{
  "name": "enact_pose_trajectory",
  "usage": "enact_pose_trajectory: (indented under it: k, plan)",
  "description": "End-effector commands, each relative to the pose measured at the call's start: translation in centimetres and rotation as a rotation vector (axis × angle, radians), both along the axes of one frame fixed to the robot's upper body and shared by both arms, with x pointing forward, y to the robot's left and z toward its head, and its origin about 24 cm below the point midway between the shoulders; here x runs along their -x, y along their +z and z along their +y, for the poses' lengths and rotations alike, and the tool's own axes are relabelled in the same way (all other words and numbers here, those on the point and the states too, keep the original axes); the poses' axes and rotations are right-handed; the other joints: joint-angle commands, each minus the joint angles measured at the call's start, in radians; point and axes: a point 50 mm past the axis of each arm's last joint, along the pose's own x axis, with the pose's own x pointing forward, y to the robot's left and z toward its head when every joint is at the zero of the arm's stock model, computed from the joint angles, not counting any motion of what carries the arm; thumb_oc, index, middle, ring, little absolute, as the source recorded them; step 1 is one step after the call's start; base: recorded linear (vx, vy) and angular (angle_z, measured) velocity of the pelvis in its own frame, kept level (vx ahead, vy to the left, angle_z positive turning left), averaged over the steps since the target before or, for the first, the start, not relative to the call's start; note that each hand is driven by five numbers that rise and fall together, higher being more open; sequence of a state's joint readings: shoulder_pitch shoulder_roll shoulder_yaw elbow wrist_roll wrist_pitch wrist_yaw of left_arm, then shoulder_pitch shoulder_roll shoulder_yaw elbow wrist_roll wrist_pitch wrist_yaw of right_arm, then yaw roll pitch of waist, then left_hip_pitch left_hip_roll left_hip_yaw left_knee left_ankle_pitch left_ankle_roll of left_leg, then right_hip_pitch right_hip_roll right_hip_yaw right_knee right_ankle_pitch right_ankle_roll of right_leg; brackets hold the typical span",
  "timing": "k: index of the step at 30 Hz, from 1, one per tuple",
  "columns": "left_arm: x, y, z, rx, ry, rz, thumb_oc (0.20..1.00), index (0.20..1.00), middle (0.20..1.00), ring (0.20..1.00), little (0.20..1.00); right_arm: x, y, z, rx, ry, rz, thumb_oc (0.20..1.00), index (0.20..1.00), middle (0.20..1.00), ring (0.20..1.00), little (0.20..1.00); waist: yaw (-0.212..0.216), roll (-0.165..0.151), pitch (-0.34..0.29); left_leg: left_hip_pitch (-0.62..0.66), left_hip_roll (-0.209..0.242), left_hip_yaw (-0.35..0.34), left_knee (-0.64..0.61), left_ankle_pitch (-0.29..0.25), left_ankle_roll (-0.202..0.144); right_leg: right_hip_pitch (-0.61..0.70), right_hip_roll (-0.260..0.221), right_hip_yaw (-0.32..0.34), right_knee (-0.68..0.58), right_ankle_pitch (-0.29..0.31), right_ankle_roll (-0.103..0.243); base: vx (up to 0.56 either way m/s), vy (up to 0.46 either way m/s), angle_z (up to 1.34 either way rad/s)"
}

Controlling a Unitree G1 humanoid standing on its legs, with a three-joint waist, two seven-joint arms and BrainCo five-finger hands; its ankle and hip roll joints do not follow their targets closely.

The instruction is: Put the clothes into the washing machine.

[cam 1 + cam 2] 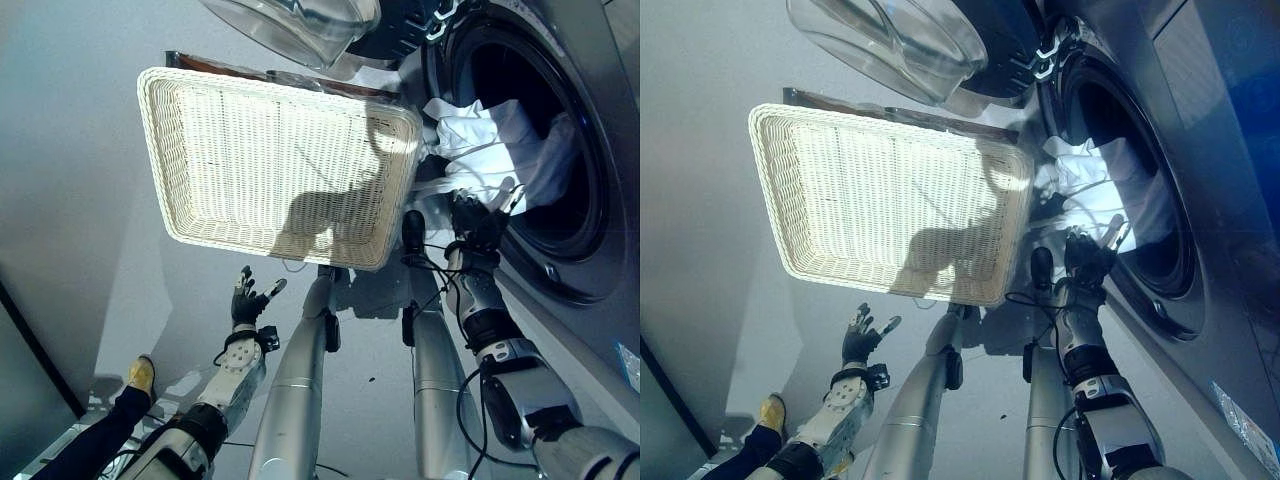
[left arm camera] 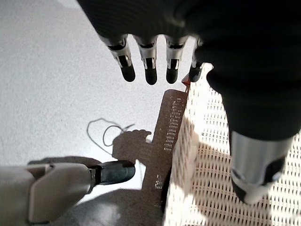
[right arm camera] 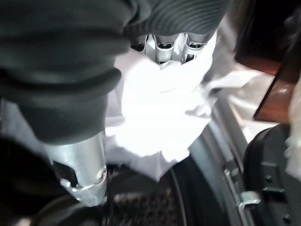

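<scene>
Right wrist view: right hand (image 3: 160, 47) fingers in white clothes (image 3: 160, 113) at drum rim.

White clothes (image 1: 490, 150) bunch across the lower rim of the washing machine (image 1: 590, 250) opening, blocking that side; the dark drum behind and above them stands free; the right hand (image 1: 478, 222) presses against the cloth at the rim; the open glass door (image 1: 300, 25) hangs beside the opening; the wicker basket (image 1: 270, 165) sits just beside the machine, narrowing the gap; bare floor (image 1: 80, 150) around the left hand (image 1: 246, 300) is unobstructed.
</scene>
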State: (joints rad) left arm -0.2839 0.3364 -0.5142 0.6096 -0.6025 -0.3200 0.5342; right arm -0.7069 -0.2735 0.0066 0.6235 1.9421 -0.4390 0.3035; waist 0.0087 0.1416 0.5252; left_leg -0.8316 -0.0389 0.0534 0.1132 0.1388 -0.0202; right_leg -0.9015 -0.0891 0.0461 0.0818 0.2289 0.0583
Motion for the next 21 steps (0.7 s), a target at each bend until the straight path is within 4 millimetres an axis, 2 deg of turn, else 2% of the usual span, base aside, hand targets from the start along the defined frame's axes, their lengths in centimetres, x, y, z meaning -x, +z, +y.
enact_pose_trajectory:
  k: [1, 5, 6, 7, 9, 10, 12, 14, 15, 17, 18, 19, 20, 21]
  plan:
    - [0.2, 0.3, 1.8, -0.019, 0.024, -0.026, 1.000, 1.000, 1.000, 1.000, 1.000, 0.8, 3.7, -3.3, 0.062, -0.086, -0.069, 1.000, 1.000, 1.000, 1.000, 1.000, -0.006, 0.054, -0.005, 0.007, -0.019, -0.032, -0.102, 0.127, -0.008, 0.025, 0.040, -0.069, 0.044, 0.007, 0.022, 0.00, 0.000, 0.00]
    - [0.8, -0.1, 3.2, -0.035, 0.027, -0.012, 1.000, 1.000, 1.000, 1.000, 1.000, 1.2, 6.6, -6.8, 0.031, -0.121, -0.085, 1.000, 1.000, 1.000, 1.000, 1.000, -0.004, 0.042, -0.005, 0.024, -0.016, -0.037, -0.090, 0.106, -0.011, 0.043, 0.040, -0.073, 0.052, -0.011, 0.024, 0.01, -0.040, 0.01]
    - [1.4, -0.3, 4.4, -0.053, 0.028, -0.002, 1.000, 1.000, 1.000, 1.000, 1.000, 2.5, 9.7, -10.0, 0.045, -0.256, -0.156, 1.000, 1.000, 1.000, 1.000, 1.000, -0.001, 0.035, -0.005, 0.030, -0.015, -0.043, -0.085, 0.098, -0.010, 0.054, 0.044, -0.074, 0.055, -0.018, 0.024, 0.03, -0.108, 0.03]
    - [1.7, -0.2, 5.3, -0.065, 0.026, 0.002, 1.000, 1.000, 1.000, 1.000, 1.000, 3.8, 11.9, -11.9, 0.036, -0.373, -0.225, 1.000, 1.000, 1.000, 1.000, 1.000, 0.002, 0.032, -0.005, 0.034, -0.014, -0.045, -0.084, 0.094, -0.011, 0.060, 0.046, -0.075, 0.056, -0.022, 0.024, 0.01, -0.111, 0.02]
    - [1.9, 0.0, 6.0, -0.073, 0.024, 0.003, 1.000, 1.000, 1.000, 1.000, 1.000, 5.2, 13.7, -13.3, 0.005, -0.495, -0.283, 1.000, 1.000, 1.000, 1.000, 1.000, 0.004, 0.030, -0.005, 0.031, -0.015, -0.046, -0.084, 0.100, -0.011, 0.059, 0.049, -0.076, 0.054, -0.014, 0.022, -0.01, -0.059, 0.03]
    - [2.1, 0.2, 6.6, -0.081, 0.024, 0.005, 1.000, 1.000, 1.000, 1.000, 1.000, 7.7, 15.7, -14.5, -0.050, -0.674, -0.417, 1.000, 1.000, 1.000, 1.000, 1.000, 0.003, 0.028, -0.005, 0.032, -0.016, -0.052, -0.086, 0.096, -0.008, 0.060, 0.055, -0.074, 0.054, -0.016, 0.022, -0.02, -0.057, 0.01]
    - [1.9, 1.1, 7.4, -0.079, 0.030, 0.001, 1.000, 1.000, 1.000, 1.000, 1.000, 12.3, 16.4, -16.4, -0.123, -1.017, -0.557, 1.000, 1.000, 1.000, 1.000, 1.000, -0.008, 0.029, -0.005, 0.022, -0.021, -0.063, -0.070, 0.092, -0.005, 0.049, 0.061, -0.066, 0.068, -0.017, 0.021, 0.00, -0.011, -0.02]
    - [1.4, 1.7, 7.4, -0.072, 0.029, -0.005, 1.000, 1.000, 1.000, 1.000, 1.000, 13.4, 16.1, -17.3, -0.082, -1.112, -0.480, 1.000, 1.000, 1.000, 1.000, 1.000, -0.014, 0.034, -0.005, 0.011, -0.027, -0.071, -0.053, 0.087, -0.005, 0.033, 0.061, -0.058, 0.081, -0.020, 0.022, 0.01, 0.050, 0.01]
    - [1.1, 1.9, 7.4, -0.070, 0.025, -0.007, 1.000, 1.000, 1.000, 1.000, 1.000, 12.8, 16.0, -17.9, -0.036, -1.075, -0.363, 1.000, 1.000, 1.000, 1.000, 1.000, -0.015, 0.036, -0.005, 0.007, -0.031, -0.071, -0.045, 0.085, -0.004, 0.026, 0.060, -0.056, 0.086, -0.021, 0.023, 0.04, 0.041, 0.02]
    - [0.5, 2.1, 7.0, -0.059, 0.015, -0.016, 1.000, 1.000, 1.000, 1.000, 1.000, 8.8, 14.8, -17.6, 0.073, -0.800, -0.050, 1.000, 1.000, 1.000, 1.000, 1.000, -0.013, 0.047, -0.005, 0.003, -0.039, -0.069, -0.037, 0.071, -0.001, 0.018, 0.052, -0.055, 0.092, -0.031, 0.029, 0.03, 0.026, 0.03]
    - [0.2, 2.1, 6.6, -0.056, 0.009, -0.022, 1.000, 1.000, 1.000, 1.000, 1.000, 5.7, 11.8, -17.0, 0.111, -0.566, 0.143, 1.000, 1.000, 1.000, 1.000, 1.000, -0.007, 0.051, -0.005, -0.002, -0.042, -0.063, -0.037, 0.074, -0.001, 0.012, 0.046, -0.061, 0.088, -0.025, 0.031, -0.02, 0.001, 0.04]
    - [-0.1, 2.1, 6.2, -0.054, 0.003, -0.027, 1.000, 1.000, 1.000, 1.000, 1.000, 3.4, 9.0, -15.6, 0.130, -0.353, 0.262, 1.000, 1.000, 1.000, 1.000, 1.000, -0.001, 0.055, -0.005, -0.004, -0.042, -0.058, -0.043, 0.079, 0.000, 0.011, 0.044, -0.066, 0.081, -0.018, 0.031, -0.05, -0.008, 0.05]
    - [-0.3, 2.1, 5.9, -0.047, 0.003, -0.033, 1.000, 1.000, 1.000, 1.000, 1.000, 1.9, 6.6, -13.9, 0.132, -0.173, 0.329, 1.000, 1.000, 1.000, 1.000, 1.000, 0.003, 0.058, -0.005, -0.020, -0.040, -0.056, -0.046, 0.097, -0.003, 0.000, 0.039, -0.072, 0.073, -0.002, 0.029, -0.04, -0.008, 0.06]
    - [-0.3, 2.1, 5.8, -0.045, 0.004, -0.032, 1.000, 1.000, 1.000, 1.000, 1.000, 1.5, 5.7, -13.2, 0.115, -0.096, 0.340, 1.000, 1.000, 1.000, 1.000, 1.000, 0.003, 0.058, -0.005, -0.022, -0.039, -0.055, -0.046, 0.099, -0.004, -0.001, 0.038, -0.073, 0.072, 0.000, 0.028, -0.02, -0.002, 0.05]
